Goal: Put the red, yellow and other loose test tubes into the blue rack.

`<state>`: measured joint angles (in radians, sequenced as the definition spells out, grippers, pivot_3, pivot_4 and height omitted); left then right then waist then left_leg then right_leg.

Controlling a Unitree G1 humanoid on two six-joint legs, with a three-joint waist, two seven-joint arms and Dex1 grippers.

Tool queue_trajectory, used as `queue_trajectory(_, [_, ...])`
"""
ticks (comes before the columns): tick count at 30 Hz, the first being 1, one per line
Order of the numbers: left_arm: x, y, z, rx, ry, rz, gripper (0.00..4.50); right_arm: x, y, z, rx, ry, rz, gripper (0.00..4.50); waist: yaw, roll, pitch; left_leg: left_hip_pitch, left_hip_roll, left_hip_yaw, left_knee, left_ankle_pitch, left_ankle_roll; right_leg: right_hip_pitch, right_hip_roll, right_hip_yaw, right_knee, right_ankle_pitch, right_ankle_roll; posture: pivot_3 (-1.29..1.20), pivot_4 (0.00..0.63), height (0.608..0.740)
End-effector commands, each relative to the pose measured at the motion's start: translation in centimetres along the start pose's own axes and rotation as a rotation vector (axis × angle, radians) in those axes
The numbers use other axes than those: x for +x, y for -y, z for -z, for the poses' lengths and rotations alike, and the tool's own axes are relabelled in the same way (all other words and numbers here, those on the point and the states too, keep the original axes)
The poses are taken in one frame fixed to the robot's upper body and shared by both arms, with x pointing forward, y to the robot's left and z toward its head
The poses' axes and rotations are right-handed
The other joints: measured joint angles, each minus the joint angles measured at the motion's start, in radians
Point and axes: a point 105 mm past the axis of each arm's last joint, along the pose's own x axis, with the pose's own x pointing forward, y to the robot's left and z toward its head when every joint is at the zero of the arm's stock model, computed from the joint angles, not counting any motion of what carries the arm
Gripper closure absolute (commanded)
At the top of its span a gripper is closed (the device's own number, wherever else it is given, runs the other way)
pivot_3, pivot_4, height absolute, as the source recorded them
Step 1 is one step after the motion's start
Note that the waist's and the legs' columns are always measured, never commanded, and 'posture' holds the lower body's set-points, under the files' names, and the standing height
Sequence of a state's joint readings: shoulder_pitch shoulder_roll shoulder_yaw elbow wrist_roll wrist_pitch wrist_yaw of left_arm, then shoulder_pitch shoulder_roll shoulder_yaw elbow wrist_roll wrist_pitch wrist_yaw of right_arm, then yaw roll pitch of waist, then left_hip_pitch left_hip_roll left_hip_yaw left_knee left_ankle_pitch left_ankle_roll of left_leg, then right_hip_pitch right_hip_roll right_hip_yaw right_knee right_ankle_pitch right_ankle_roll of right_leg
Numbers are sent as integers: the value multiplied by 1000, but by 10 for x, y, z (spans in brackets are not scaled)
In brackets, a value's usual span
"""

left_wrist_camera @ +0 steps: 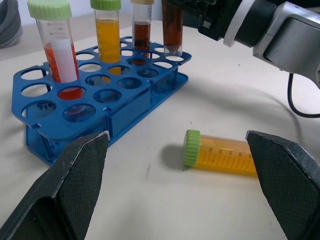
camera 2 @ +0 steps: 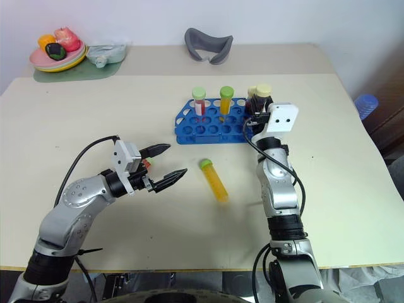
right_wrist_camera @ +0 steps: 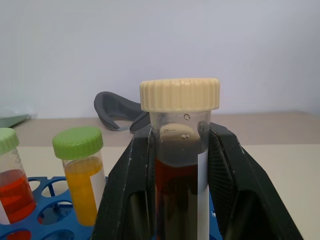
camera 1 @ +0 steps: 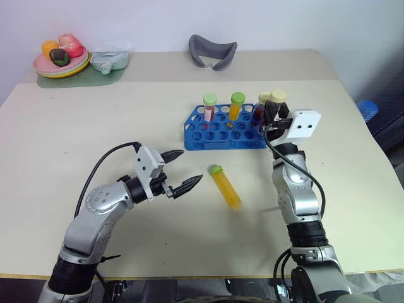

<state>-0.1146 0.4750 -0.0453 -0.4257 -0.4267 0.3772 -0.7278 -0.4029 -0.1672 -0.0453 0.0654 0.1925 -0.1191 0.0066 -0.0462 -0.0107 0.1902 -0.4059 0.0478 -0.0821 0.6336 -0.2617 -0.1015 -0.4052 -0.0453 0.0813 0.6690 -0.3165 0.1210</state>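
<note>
The blue rack [camera 1: 218, 136] stands mid-table. Upright in it are a red tube with a light-green cap [camera 1: 209, 107], an orange-yellow tube with a green cap [camera 1: 236, 105] and a dark tube with a pale-yellow cap [left_wrist_camera: 141, 31]. My right gripper [right_wrist_camera: 180, 200] is shut on another dark brown-red tube [right_wrist_camera: 179, 165] with a pale-yellow cap, held upright with its tip at the rack's right end hole [left_wrist_camera: 172, 50]. A loose orange-yellow tube [camera 1: 226, 187] lies on the table in front of the rack. My left gripper [camera 1: 192, 165] stands open just left of it, touching nothing.
A plate of toy fruit [camera 1: 62, 60] on a green mat and a pale-green item [camera 1: 108, 61] sit at the far left corner. A grey curved object [camera 1: 213, 50] lies at the far edge. A blue thing [camera 1: 367, 108] is beyond the table's right side.
</note>
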Motion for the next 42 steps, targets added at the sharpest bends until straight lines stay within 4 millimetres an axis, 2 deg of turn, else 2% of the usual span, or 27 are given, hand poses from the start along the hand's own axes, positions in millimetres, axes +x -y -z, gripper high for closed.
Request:
queue_trajectory(1, [0, 0, -11, 35, 40, 5, 0, -2, 0, -10, -4, 49, 3, 3610, 0, 0, 0, 0, 0, 0, 0, 0, 0, 0, 0, 0, 0, 0, 0, 0, 150, 740])
queue_trajectory(11, [1, 0, -15, 39, 41, 3, 0, -5, -2, -7, -3, 40, -1, 3610, -1, 0, 0, 1, 0, 0, 0, 0, 0, 0, 0, 0, 0, 0, 0, 0, 150, 740])
queue_trajectory(23, [-2, 0, -9, 35, 37, -1, 0, -1, -8, -4, 13, 34, -19, 3610, -2, 0, 0, 1, 0, 0, 0, 0, 0, 1, 0, 0, 1, 0, 0, 0, 150, 740])
queue_trajectory(31, [-1, 0, -10, 36, 38, -1, 0, -1, -6, -2, 10, 29, -8, 3610, -2, 1, 0, 2, 0, 0, 0, 0, 0, 1, 0, 0, 1, 0, 0, 0, 150, 740])
queue_trajectory(42, [-7, -2, 2, 32, 29, -2, 0, -8, -4, -1, 6, 23, -5, 3610, 0, 1, -1, 2, 0, 0, 0, 0, 0, 1, 0, 0, 1, 0, 0, 0, 150, 740])
